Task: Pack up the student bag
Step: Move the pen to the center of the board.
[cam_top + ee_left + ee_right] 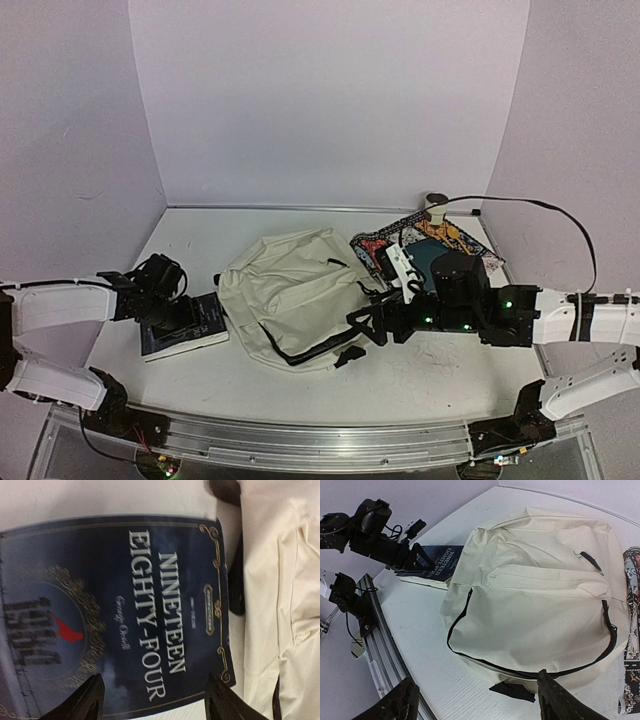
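Bag, cream, lies flat at mid-bench, its long axis running roughly from the far edge toward the near edge. A black zip line curves along its near rim; whether the zip is parted cannot be told.

Right jaws stand wide apart and hold nothing. They sit just beside the bag's near right side and face left across it. A black strap end lies just ahead of them, between the two fingertips.

Left jaws are likewise spread and grip nothing. They hang over a book near the left edge of the bench. Their opening runs along the book's length, with one fingertip close to its head edge.

The book lies just beside the bag's left side, head edge toward it. A patterned mat occupies the far right corner.

Key relation, as a judgement: the right jaws are nearer the bag and meet its zipped rim. The bag lies to the right of the left jaws, so the book would travel rightward along its own long axis. The jaws would probably need turning across its width first.
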Controlling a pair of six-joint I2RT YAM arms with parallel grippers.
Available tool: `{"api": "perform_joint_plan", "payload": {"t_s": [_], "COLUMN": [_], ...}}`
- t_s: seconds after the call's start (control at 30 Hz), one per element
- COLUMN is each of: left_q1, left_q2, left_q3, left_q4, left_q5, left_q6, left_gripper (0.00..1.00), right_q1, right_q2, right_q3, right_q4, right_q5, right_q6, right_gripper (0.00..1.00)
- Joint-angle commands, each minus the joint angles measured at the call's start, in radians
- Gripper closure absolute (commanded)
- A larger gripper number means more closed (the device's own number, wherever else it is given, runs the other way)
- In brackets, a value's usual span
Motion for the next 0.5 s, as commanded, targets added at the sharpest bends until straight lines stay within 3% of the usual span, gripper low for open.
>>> {"api": "perform_joint_plan", "payload": {"t_s": [0.0, 0.23, 0.47], "left_q1": [0.126, 0.264, 0.318], "left_q2": [0.105, 0.401, 0.5], "left_q3": [0.177, 0.346, 0.374], "left_q4": [-0.12, -0.083, -0.014], "left_q5": [-0.056, 0.023, 0.183], "left_q6": [0.177, 0.386, 0.413], "left_gripper": [0.3, 0.28, 0.27], "right_q1": [0.005, 0.007, 0.022], "right_q2": [-0.016, -0.012, 0.035], "right_q3": [0.002, 0.004, 0.017], "right_q4": [0.026, 0.025, 0.05], "right_q5": [0.001, -0.017, -0.047], "right_q6": [0.009, 0.028, 0.047], "right_gripper": [0.18, 0.18, 0.18]}}
